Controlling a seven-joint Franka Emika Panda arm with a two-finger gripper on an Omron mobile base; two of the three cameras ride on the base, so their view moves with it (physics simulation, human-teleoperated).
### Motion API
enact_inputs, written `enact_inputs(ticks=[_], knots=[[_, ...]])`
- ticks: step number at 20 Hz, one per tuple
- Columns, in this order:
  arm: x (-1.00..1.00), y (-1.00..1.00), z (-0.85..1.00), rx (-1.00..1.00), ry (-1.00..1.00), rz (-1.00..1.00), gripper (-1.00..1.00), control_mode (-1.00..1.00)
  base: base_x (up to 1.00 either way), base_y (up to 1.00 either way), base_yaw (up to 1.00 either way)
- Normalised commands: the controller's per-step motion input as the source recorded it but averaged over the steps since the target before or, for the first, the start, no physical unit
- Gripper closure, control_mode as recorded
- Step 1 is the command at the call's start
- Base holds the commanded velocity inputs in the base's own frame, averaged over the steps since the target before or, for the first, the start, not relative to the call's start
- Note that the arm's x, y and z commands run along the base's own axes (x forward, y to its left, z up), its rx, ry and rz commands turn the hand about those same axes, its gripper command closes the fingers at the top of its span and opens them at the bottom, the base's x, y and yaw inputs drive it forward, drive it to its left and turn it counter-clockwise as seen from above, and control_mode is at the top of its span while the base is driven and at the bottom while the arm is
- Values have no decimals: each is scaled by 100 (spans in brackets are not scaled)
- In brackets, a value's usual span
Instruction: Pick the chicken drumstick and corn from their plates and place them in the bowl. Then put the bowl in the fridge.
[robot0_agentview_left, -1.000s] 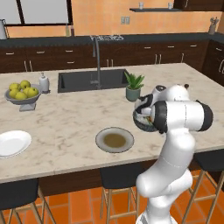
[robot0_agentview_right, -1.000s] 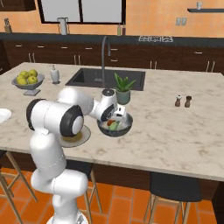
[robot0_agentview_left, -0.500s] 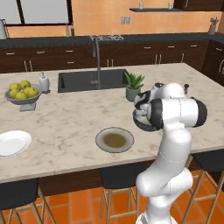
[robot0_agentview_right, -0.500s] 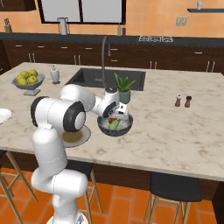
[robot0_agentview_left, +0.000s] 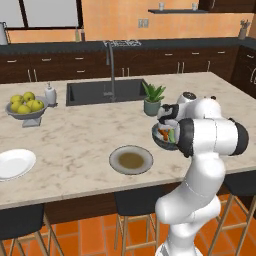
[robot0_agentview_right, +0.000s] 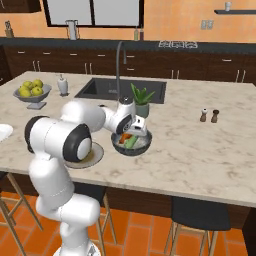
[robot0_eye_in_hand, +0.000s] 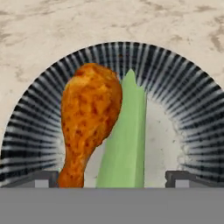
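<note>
Kitchen w/ dark cabinets, orange walls; marble island counter (robot0_agentview_left: 75, 135) up front, black sink (robot0_agentview_left: 102, 91) set in it. White arm bends over counter's right part. Gripper (robot0_agentview_right: 134, 131) sits just above the dark ribbed bowl (robot0_agentview_right: 142, 146), jaws spread wide, holding nothing — tips stand either side of the food in hand view. Bowl rests on counter near a potted plant (robot0_agentview_left: 153, 98). Inside: chicken drumstick (robot0_eye_in_hand: 87, 118) and corn (robot0_eye_in_hand: 126, 140) side by side, touching, husk up. Grey-rimmed plate (robot0_agentview_left: 131, 160) just left of bowl; white plate (robot0_agentview_left: 15, 164) far left edge. Lemon bowl (robot0_agentview_left: 26, 106) + soap bottle (robot0_agentview_left: 50, 94) by sink; salt & pepper shakers (robot0_agentview_right: 209, 115) off right.
</note>
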Motion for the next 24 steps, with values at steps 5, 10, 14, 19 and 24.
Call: enact_inputs(ticks=[5,10,14,19,24], knots=[[-50,-20,46,1,-1,-4,-100,-100,0,0,0],[-41,-51,27,3,0,-13,-100,-100,0,0,0],[0,-65,18,3,3,-22,-100,-100,0,0,0],[0,-34,-1,0,10,-4,-100,-100,0,0,0],[5,1,-19,9,6,8,-100,-100,0,0,0]])
